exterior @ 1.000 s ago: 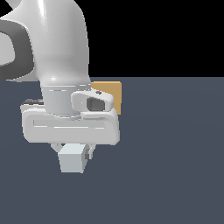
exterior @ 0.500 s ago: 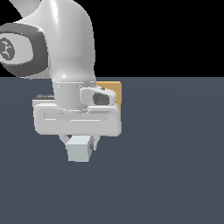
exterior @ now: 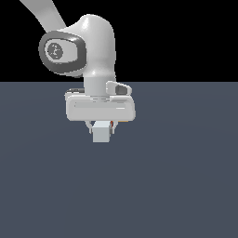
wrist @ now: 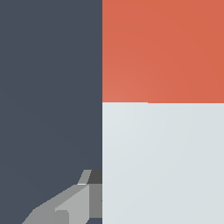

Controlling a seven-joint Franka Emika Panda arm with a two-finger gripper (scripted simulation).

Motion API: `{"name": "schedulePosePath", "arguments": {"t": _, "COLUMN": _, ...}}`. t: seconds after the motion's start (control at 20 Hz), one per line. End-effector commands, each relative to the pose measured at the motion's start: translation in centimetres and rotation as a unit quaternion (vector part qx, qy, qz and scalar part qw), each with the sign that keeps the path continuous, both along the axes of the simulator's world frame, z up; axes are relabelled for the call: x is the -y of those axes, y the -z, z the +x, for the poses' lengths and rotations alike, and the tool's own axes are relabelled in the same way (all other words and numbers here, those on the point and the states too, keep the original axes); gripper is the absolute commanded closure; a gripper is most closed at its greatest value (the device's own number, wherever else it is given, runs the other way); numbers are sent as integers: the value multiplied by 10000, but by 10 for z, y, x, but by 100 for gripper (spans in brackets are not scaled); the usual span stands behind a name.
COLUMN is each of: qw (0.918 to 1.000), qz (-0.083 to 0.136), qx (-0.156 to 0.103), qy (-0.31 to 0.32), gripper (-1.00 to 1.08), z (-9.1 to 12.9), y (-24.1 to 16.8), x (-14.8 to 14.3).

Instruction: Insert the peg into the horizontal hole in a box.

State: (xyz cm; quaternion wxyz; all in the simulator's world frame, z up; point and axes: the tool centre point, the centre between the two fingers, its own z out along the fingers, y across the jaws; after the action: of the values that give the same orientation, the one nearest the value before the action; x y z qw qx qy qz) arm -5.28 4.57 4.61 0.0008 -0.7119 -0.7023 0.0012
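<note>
Exterior view, left to right: the left half of the counter is plain slate surface. Just left of centre, not far in front of the far edge, the arm comes down to the gripper. The peg sits between the fingers, pale end face toward the camera, with a sliver of orange-red showing beside it. The right half of the counter is plain slate like the left.

Gripper state: clamped on the peg, judging by the fingers flanking it on both sides. Peg looks lifted clear of the counter, though no shadow confirms this.

Wrist view: the peg fills one side of the picture, pale section meeting the orange-red section at a straight line. One finger is pressed against the pale part, so the grasp is on the pale length, not the coloured end.

Progress, as a judgement: pickup done, peg held roughly level. Alignment and insertion are left.

Hidden or unclear:
- Box shows only as a thin tan sliver under the hand's right end in the exterior view; hole not visible in either view, possibly behind the hand, cannot confirm.
- Peg's length runs away from the exterior camera, so only its end face reads; the far tip is hidden.
- Second finger is out of sight in the wrist view.
- Peg's height over the counter cannot be judged.
</note>
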Motion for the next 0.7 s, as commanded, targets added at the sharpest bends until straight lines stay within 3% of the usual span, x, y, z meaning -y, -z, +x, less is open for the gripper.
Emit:
{"name": "schedulePosePath", "arguments": {"t": 0.0, "qw": 10000, "qz": 0, "qx": 16, "qy": -29, "gripper": 108, "z": 7, "y": -6, "x": -26}}
{"name": "schedulePosePath", "arguments": {"t": 0.3, "qw": 10000, "qz": 1, "qx": 15, "qy": -83, "gripper": 108, "z": 18, "y": -14, "x": -67}}
{"name": "schedulePosePath", "arguments": {"t": 0.65, "qw": 9999, "qz": 3, "qx": 14, "qy": -100, "gripper": 108, "z": 22, "y": -15, "x": -77}}
